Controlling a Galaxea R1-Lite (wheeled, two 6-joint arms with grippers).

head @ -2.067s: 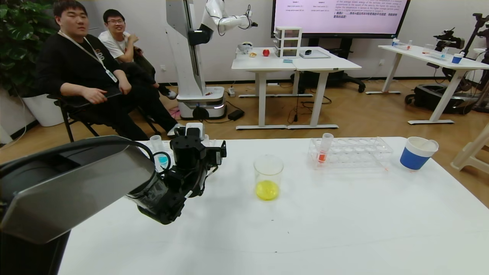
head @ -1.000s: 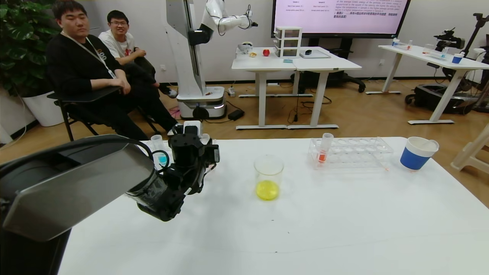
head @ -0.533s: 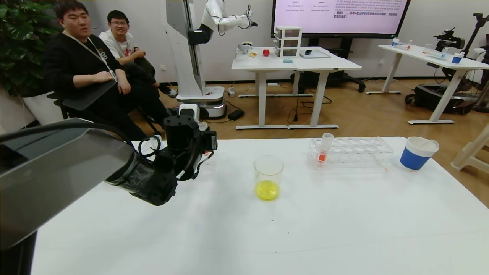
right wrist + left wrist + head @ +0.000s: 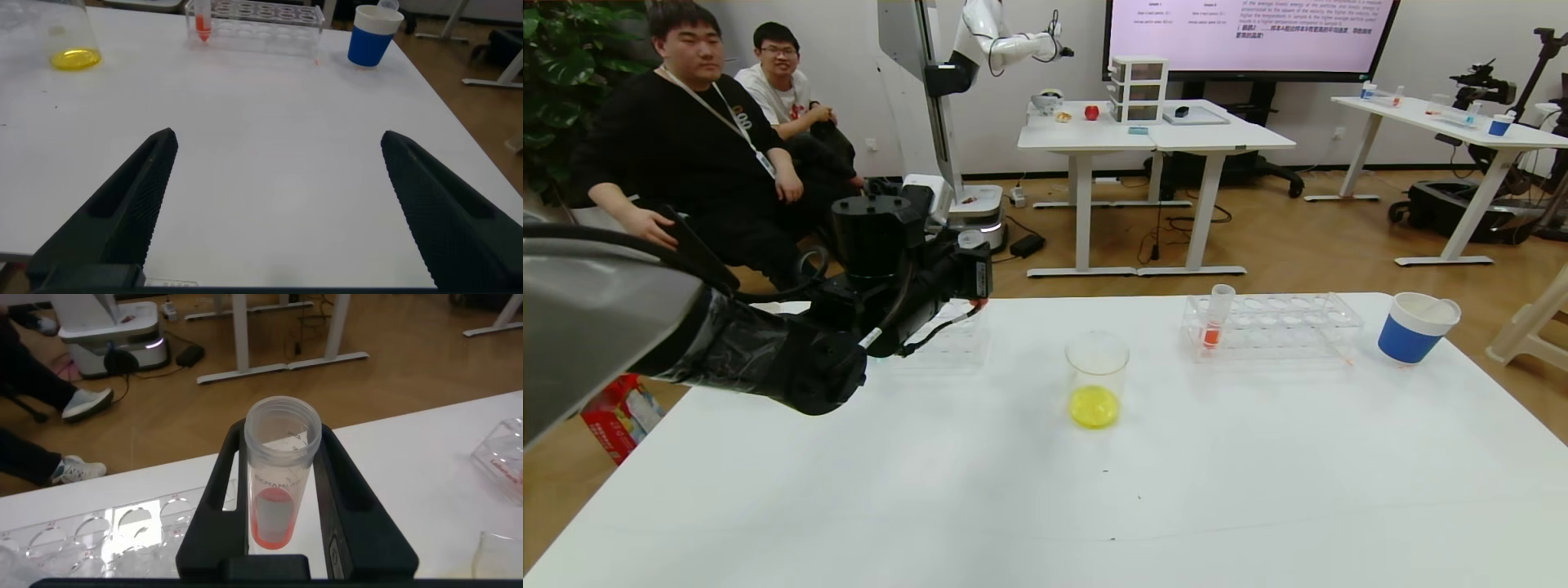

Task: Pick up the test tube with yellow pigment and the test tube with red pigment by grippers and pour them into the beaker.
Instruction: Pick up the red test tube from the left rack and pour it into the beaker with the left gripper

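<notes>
My left gripper [image 4: 972,273] is shut on a clear test tube with red liquid [image 4: 970,245] and holds it upright above the clear left rack [image 4: 947,339], at the table's far left. In the left wrist view the tube [image 4: 278,498] stands between the black fingers [image 4: 221,486], open mouth up, red liquid at its bottom. The beaker [image 4: 1097,376] stands mid-table with yellow liquid in it; it also shows in the right wrist view [image 4: 73,37]. The yellow test tube is out of view. My right gripper [image 4: 278,137] is open and empty, low over the near right table.
A second clear rack [image 4: 1274,327] at the far right holds one tube with orange-red liquid [image 4: 1217,314]. A blue-and-white paper cup [image 4: 1415,328] stands right of it. Two people sit beyond the table's far left corner.
My left gripper has risen from the left rack, lifting the red-liquid tube up. The arm now hides the blue-liquid tube seen earlier.
</notes>
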